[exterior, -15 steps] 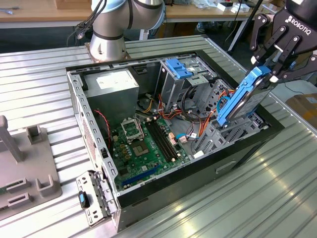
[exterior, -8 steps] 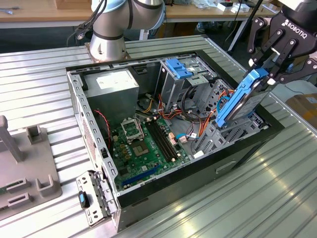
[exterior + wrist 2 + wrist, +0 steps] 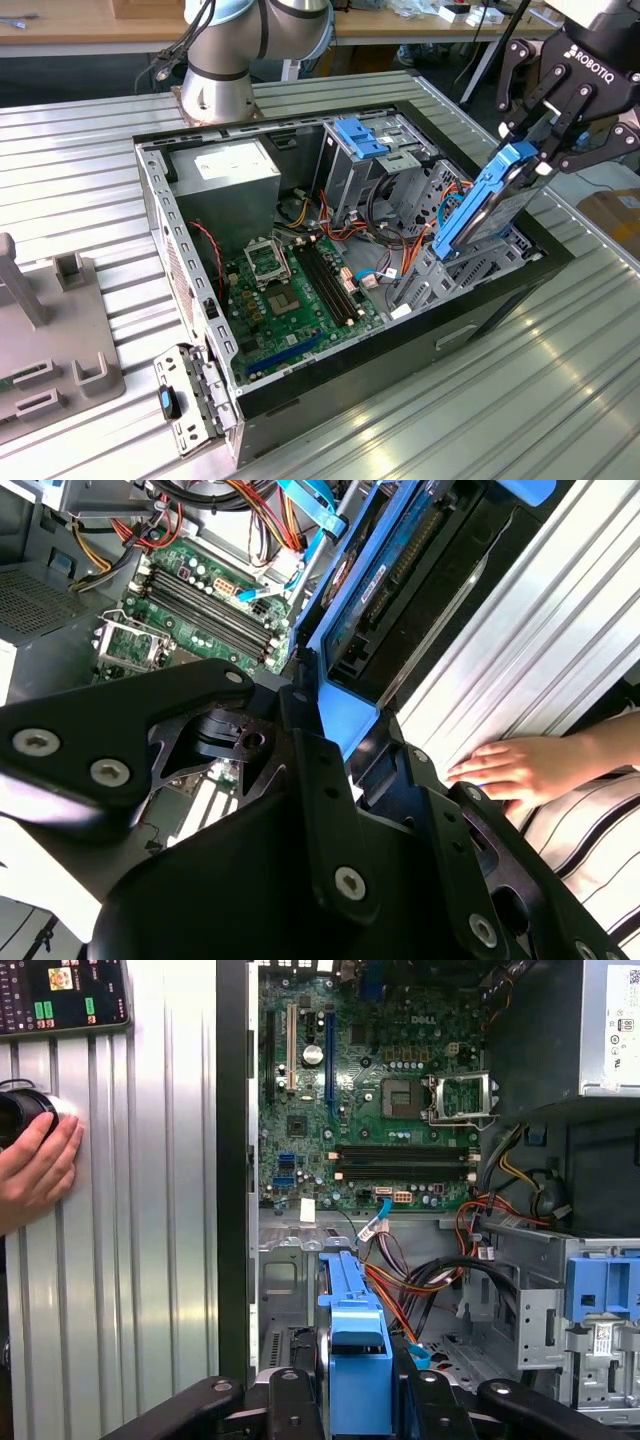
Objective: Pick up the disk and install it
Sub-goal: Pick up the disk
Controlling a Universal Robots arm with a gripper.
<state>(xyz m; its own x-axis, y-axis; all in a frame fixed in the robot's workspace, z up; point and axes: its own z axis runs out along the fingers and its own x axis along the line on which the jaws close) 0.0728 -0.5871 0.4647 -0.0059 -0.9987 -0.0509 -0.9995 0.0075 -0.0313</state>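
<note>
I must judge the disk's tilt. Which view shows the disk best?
The exterior view: the disk shows nearly whole, tilted over the case, its top end in the claw. The first wrist view gives its blue frame end-on; the second wrist view, one face close up.

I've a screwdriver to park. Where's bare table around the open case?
Bare: the ribbed table beside the case, at the exterior view's lower right. Crowded: the grey fixture at its left, and the bays, where the claw holds the disk.
</note>
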